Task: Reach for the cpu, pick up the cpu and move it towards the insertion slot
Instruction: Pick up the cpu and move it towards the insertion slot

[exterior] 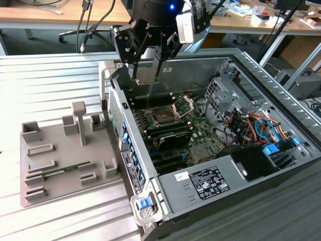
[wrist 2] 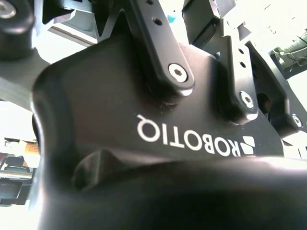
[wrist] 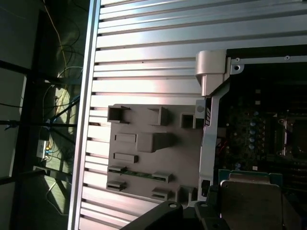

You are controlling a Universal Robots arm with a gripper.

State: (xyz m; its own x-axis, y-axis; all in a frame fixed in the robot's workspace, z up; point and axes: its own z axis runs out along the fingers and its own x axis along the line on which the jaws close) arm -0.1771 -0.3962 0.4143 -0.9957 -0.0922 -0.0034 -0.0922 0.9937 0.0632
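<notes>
- The gripper (exterior: 149, 75) hangs above the open computer case (exterior: 261, 165), its fingers closed edge-on around the cpu (exterior: 145, 75), a thin silvery square held clear of the boards below.
- In the first wrist view the cpu (wrist: 249, 196) sits right at the fingertips, its pale metal lid facing the camera.
- It looks light and rigid, but the part is likely fragile on its underside and slick on top; a hold by two opposite edges, as seen here, seems the safe one, and a loose pinch could let it slip.
- Below the gripper and a little toward the middle of the case lies the insertion slot (exterior: 164, 117), dark-centred, its shiny metal frame (exterior: 183, 106) hinged up and open on the green motherboard (exterior: 200, 138).
- Well off to the gripper's other side, outside the case wall, the grey tray (exterior: 60, 175) with its raised plastic blocks rests on the ribbed aluminium table (exterior: 50, 85).
- Beyond the gripper, wooden desks (exterior: 45, 15) line the room.
</notes>
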